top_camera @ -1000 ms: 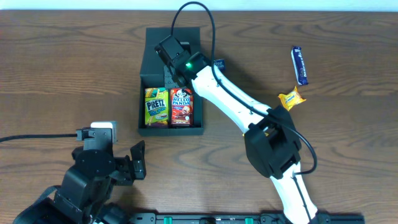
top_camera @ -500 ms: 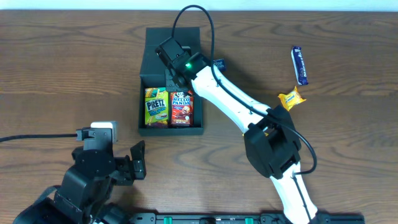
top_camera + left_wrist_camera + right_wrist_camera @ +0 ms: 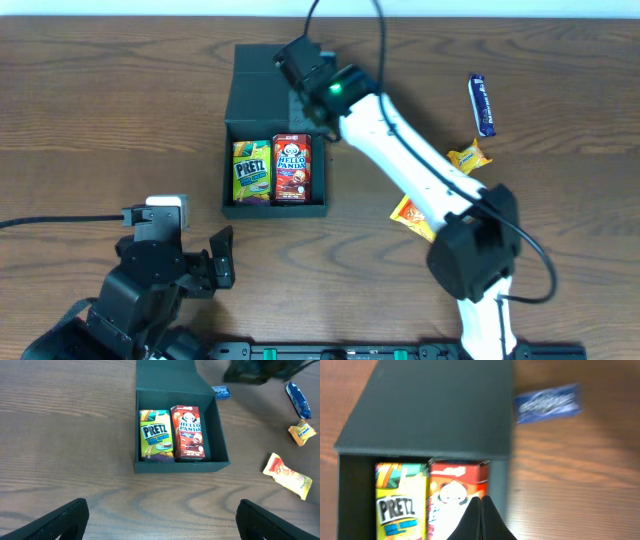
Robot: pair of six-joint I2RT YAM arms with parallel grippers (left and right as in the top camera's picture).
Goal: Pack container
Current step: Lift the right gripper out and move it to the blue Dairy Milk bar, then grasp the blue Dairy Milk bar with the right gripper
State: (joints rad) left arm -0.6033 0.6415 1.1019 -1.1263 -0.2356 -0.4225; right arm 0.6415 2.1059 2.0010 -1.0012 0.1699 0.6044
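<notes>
container (image 3: 258,80) has spare room along its right wall; right hand (image 3: 481,505) closed above it, left hand (image 3: 222,258) spread wide.

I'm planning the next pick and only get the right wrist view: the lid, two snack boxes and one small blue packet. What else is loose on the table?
Observer: Three more lie to the right of the container: a blue bar, a yellow wrapped candy and an orange-yellow packet.
Operator: Is the left arm holding anything?
Observer: No. The left pincer is open and empty, short of the container's near wall.
Operator: Which of those three lies nearest the container?
Observer: The orange-yellow packet, though your small blue packet is closer still.
</notes>
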